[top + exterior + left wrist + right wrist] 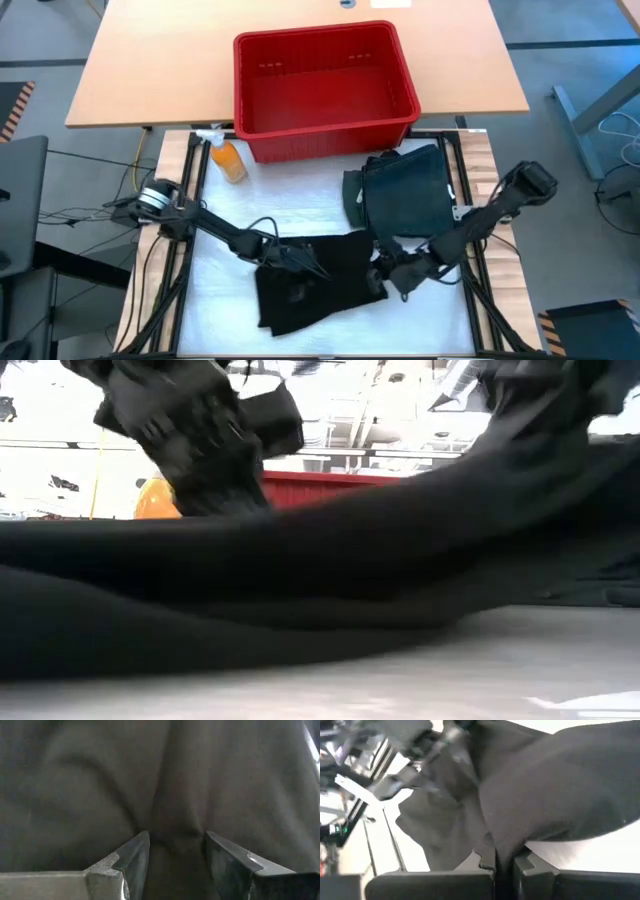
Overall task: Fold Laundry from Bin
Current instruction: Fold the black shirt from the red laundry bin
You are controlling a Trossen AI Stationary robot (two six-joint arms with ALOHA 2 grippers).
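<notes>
Black garment lies near you: right gripper pinches its right edge shut, left gripper is part open just above the cloth. Uneven pulling may drag it into the folded stack.

We see the bin, a large red rectangular crate with ribbed walls and a thick rim, standing upright across the far edge of the white work surface; its inside shows only red floor. Near the front edge, about midway along it, lies a black garment, spread flat but rumpled, its outline uneven (in the low view it fills the foreground as a dark fold). Toward the right edge, just in front of the bin, rests a dark green garment, folded into a rough rectangle, its near side meeting the black one.
</notes>
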